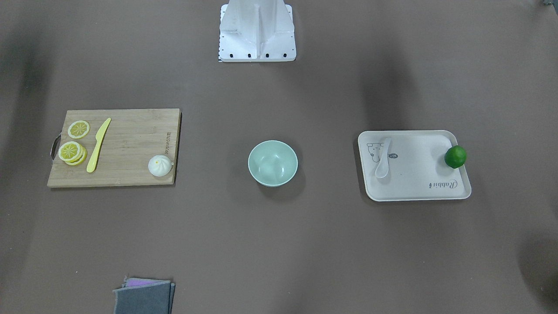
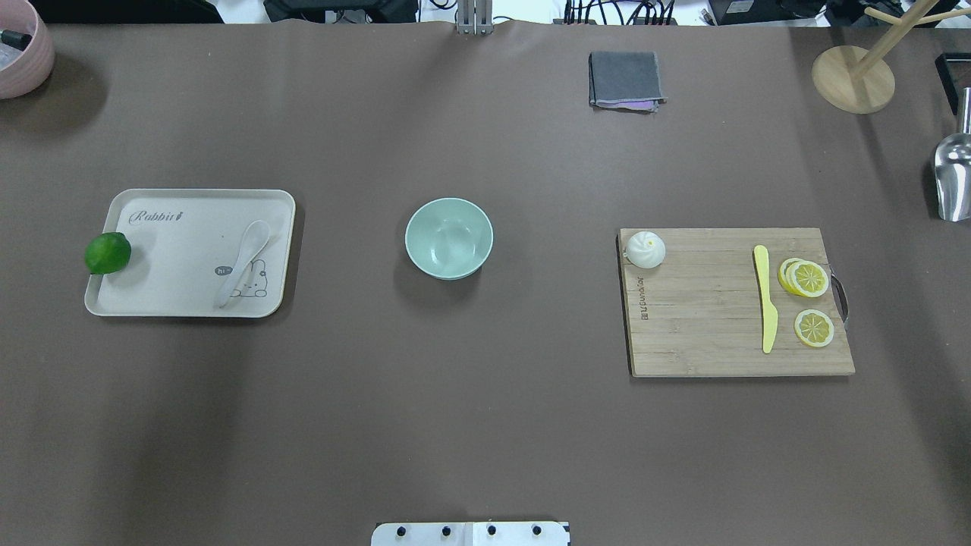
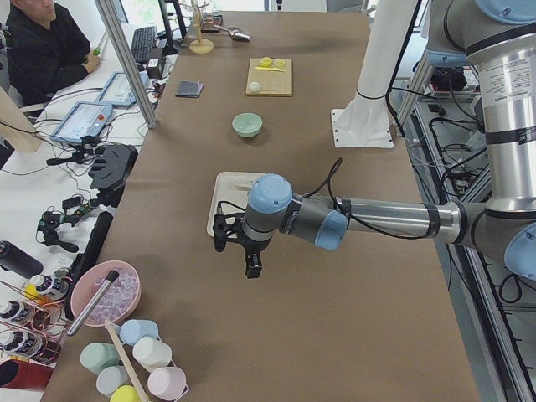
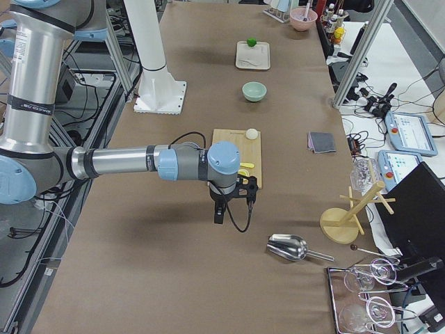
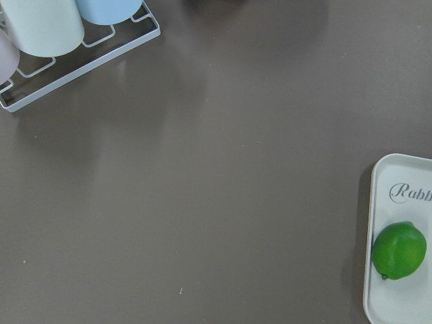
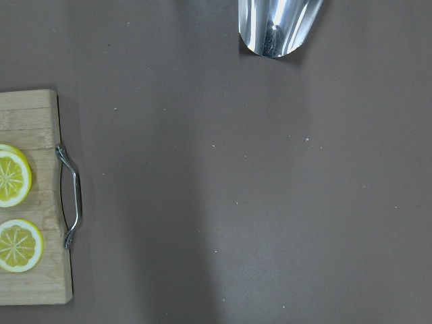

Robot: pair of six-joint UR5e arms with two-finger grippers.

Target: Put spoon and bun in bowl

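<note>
The bowl (image 2: pixel 449 239) stands midway on the table (image 2: pixel 455 417). At its 9 o'clock, well apart, the spoon (image 2: pixel 244 262) lies on a tray (image 2: pixel 190 227) with a lime (image 2: pixel 108 252). At 3 o'clock the bun (image 2: pixel 645 249) sits on a cutting board's (image 2: pixel 705 334) corner. The left hand (image 3: pixel 250 265) and right hand (image 4: pixel 218 212) hang over the table's ends; both are spread wide.

Bowl (image 2: pixel 448 239) glossy, smooth inside; spoon (image 2: pixel 244 262) glossy white; bun (image 2: pixel 645 249) smooth, matt; cutting board (image 2: pixel 713 326) bare wood, grained (handle (image 2: pixel 838 292) metal); tray (image 2: pixel 182 250) matt; desk (image 2: pixel 485 425) matt brown.
</note>
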